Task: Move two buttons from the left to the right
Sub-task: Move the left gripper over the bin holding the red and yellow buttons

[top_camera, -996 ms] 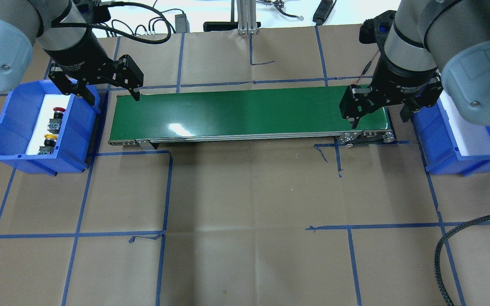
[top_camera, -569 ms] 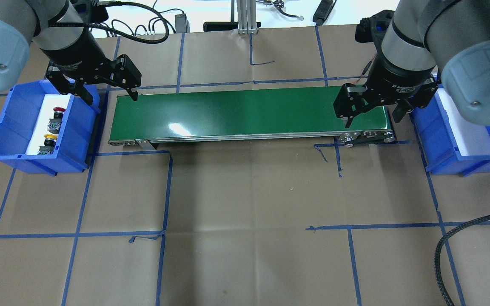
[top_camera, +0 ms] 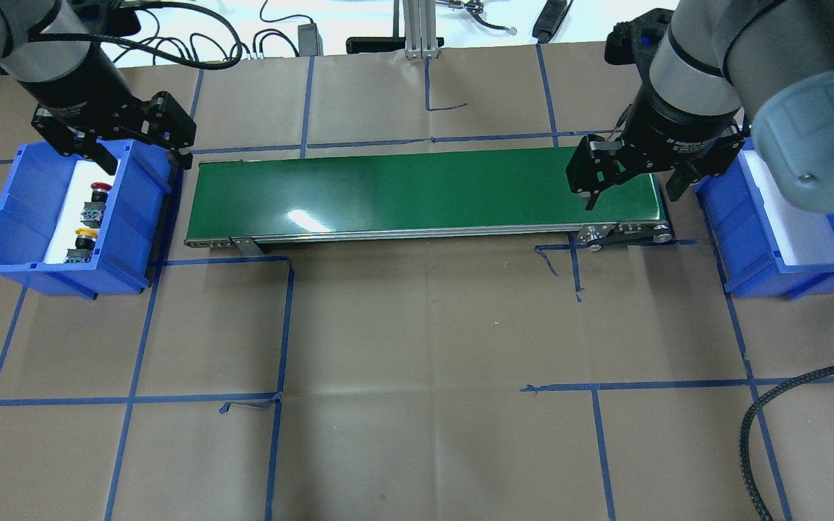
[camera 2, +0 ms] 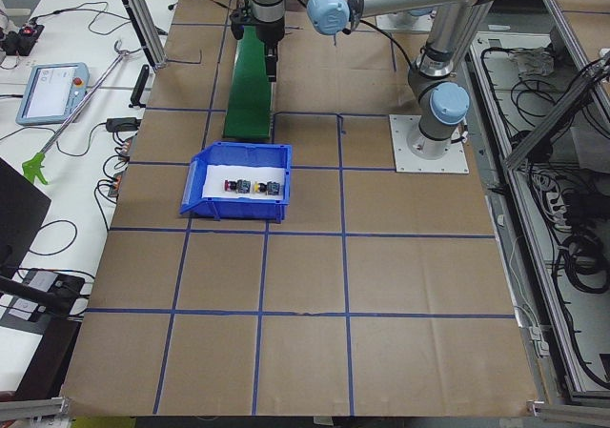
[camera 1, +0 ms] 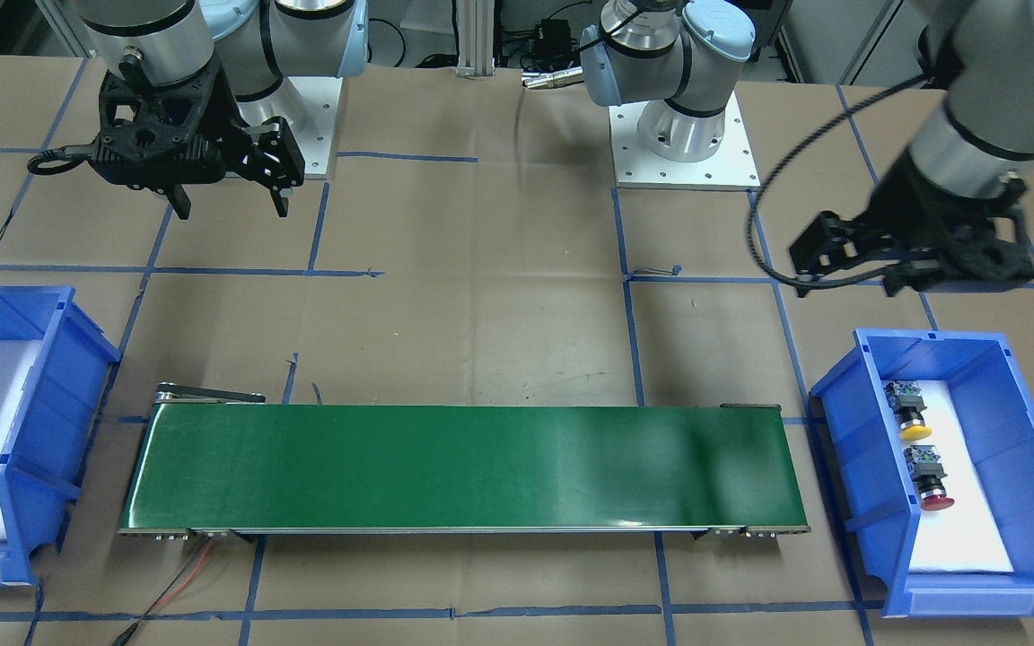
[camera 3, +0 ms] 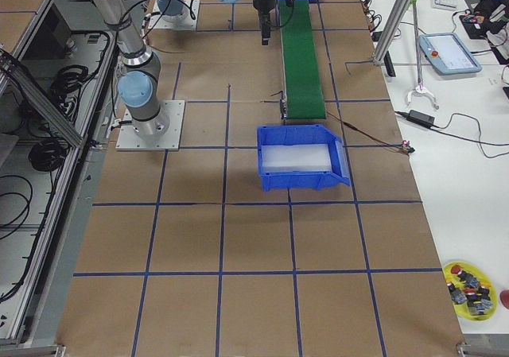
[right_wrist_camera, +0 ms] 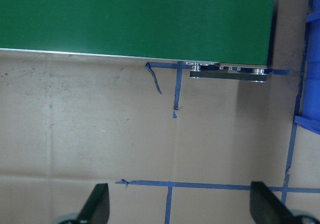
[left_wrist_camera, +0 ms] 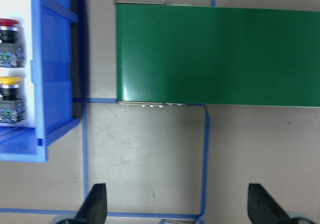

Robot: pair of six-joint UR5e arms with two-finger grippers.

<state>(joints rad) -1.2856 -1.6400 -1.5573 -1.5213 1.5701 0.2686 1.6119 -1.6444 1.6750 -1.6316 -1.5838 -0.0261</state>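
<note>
Brown paper gridded with blue tape covered the table (top_camera: 424, 325). Nearest the robot, that paper lay bare apart from a black braided cable (top_camera: 786, 405) curling in at the right.

Further out, a green conveyor belt (top_camera: 417, 189) ran crosswise between two blue bins, its ends just beside each one. I judge that this was the point of the layout: the belt could carry a part across, so neither arm had to cross.

In the left bin (top_camera: 8, 217), on a white liner (top_camera: 73, 192), lay the yellow button (top_camera: 78, 244) and, just beyond it, the red button (top_camera: 95, 201). Both were on their sides with caps pointing away from the robot, near each other but apart. The padding probably kept them from rolling or knocking. With both in that bin, no transfer had been made.

The left gripper (top_camera: 148, 165) hovered above the bin's belt-side wall, fingers spread wide with nothing between them, as its wrist view confirmed. That read as readiness to reach in over a button. The right gripper (top_camera: 634, 202) hung over the belt's right end, beside the right bin (top_camera: 750, 253). It was likewise spread wide and holding nothing, seemingly posted to receive whatever arrived.

Beyond the paper's far edge stood a white workbench (top_camera: 366, 18).
</note>
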